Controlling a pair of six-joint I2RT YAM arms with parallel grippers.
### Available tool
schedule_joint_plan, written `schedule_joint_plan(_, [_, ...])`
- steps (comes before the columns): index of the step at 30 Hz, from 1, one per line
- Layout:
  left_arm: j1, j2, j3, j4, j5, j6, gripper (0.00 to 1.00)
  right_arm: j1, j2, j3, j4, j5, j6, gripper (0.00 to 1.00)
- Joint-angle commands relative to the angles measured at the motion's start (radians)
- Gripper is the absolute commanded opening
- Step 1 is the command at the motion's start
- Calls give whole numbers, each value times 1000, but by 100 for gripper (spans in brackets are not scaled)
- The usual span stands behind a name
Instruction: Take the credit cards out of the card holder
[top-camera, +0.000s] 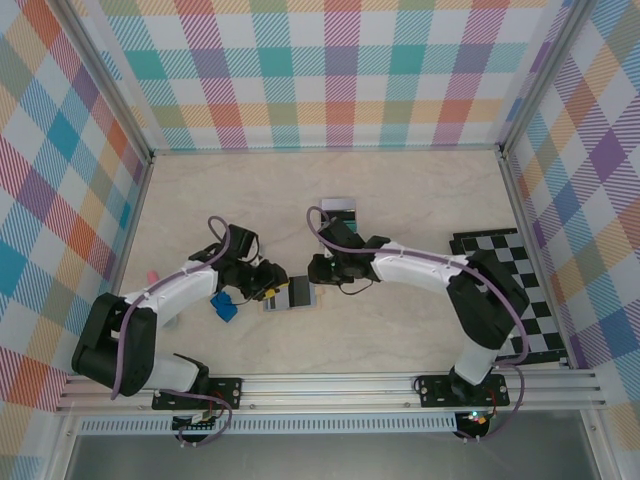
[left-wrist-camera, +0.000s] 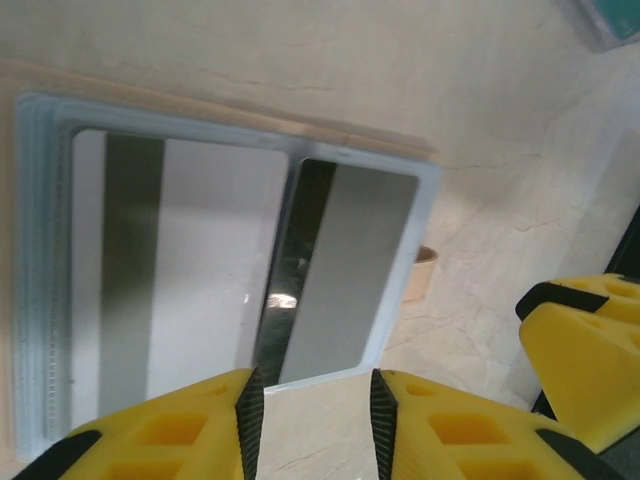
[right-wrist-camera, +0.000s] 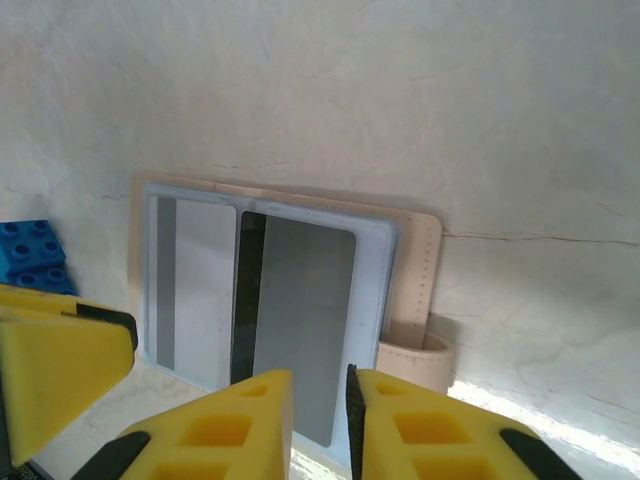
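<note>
The table (top-camera: 420, 200) was a pale, cream-coloured board with faint veins and hairline cracks running across it. Plaid walls (top-camera: 340, 70) in pastel teal, orange, purple and pink closed it in at the top, left and right of the overhead view, and a metal rail (top-camera: 330, 385) ran along the bottom edge. A black-and-white checkered mat (top-camera: 530, 290) lay at the right edge. A blue block (top-camera: 223, 306) sat left of centre.

The card holder (top-camera: 297, 293) lay open and flat just below the middle of the overhead view, between the two arms, with its tan outside showing as a thin border around the blue-grey inside. Two cards rested in it side by side. A pale card (left-wrist-camera: 210, 270) with a dark stripe was on the left in the wrist views, and a grey card (left-wrist-camera: 355, 270) with a dark edge was on the right. A second open card (top-camera: 338, 208) holder, teal and grey, lay apart on the bare board above the centre.

The left gripper (left-wrist-camera: 310, 415) hung over the holder's left part with its jaws a moderate gap apart and nothing between them. The right gripper (right-wrist-camera: 320, 420) hovered at the grey card's upper right corner with its jaws narrowed to a slim slot, not clamped on anything.
</note>
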Motion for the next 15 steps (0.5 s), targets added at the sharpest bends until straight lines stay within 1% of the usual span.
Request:
schedule_joint_plan(1, [5, 7, -25, 40, 28, -32, 33, 0, 48, 51, -18, -62, -4, 21])
schedule_joint_plan(6, [5, 51, -24, 73, 64, -43, 30, 0, 109, 97, -70, -65, -1, 19])
schedule_joint_plan(15, [3, 97, 3, 73, 87, -31, 29, 1, 189, 161, -159, -65, -2, 20])
